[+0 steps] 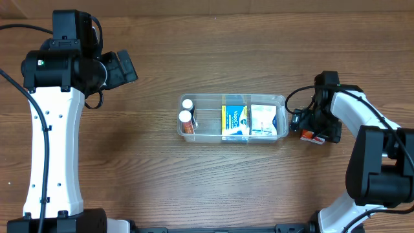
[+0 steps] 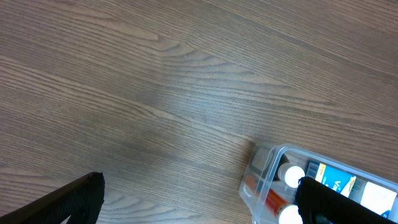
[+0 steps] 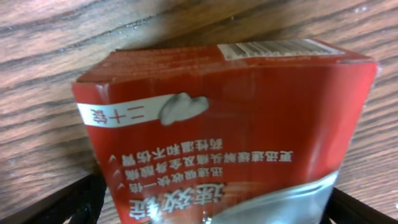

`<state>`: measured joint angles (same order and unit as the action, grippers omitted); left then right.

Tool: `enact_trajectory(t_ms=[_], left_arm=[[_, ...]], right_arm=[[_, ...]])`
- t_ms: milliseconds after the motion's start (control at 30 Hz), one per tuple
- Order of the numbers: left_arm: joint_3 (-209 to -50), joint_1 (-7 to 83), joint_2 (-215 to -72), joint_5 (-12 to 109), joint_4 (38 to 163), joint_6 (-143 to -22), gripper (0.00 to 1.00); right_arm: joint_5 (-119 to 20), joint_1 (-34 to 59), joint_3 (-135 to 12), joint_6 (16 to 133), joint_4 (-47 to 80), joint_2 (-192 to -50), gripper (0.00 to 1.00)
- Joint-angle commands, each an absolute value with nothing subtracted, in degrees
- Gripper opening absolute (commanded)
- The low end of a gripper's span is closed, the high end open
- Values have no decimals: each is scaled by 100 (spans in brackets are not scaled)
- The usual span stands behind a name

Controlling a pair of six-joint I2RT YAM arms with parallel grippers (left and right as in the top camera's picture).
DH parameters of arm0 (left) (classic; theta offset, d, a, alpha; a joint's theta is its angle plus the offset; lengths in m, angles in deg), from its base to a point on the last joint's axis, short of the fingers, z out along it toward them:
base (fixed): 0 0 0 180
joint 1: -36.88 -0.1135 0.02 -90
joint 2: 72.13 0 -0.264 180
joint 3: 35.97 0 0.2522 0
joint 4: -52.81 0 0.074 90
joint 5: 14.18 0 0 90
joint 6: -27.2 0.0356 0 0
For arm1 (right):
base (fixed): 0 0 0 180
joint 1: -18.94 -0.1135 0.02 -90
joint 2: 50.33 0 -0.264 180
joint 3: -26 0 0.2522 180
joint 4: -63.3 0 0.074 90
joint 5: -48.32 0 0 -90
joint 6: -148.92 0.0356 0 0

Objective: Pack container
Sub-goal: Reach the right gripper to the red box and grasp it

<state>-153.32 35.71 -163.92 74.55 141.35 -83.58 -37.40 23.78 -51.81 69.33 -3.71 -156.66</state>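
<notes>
Left arm stretched straight up the table's left side, wrist bent, left gripper aimed right. Its fingers are spread wide, nothing between them. Right arm arched over and folded back, right gripper low, pointing straight down. Its fingers flank a red box, wide open, not yet closed on it.
</notes>
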Motion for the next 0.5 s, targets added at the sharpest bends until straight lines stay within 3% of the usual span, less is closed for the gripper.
enact_trajectory(t_ms=[0, 267, 467], left_arm=[[-15369, 3556, -16397, 7518, 14138, -8246, 100], [-15369, 3556, -16397, 7516, 14170, -8246, 100], [-15369, 3556, -16397, 7516, 14177, -8246, 100]], right_arm=[[-3727, 2385, -5109, 6889, -332, -15698, 95], [-3723, 2385, -5236, 6887, -419, -15696, 76], [-3725, 2385, -5651, 6887, -756, -15696, 71]])
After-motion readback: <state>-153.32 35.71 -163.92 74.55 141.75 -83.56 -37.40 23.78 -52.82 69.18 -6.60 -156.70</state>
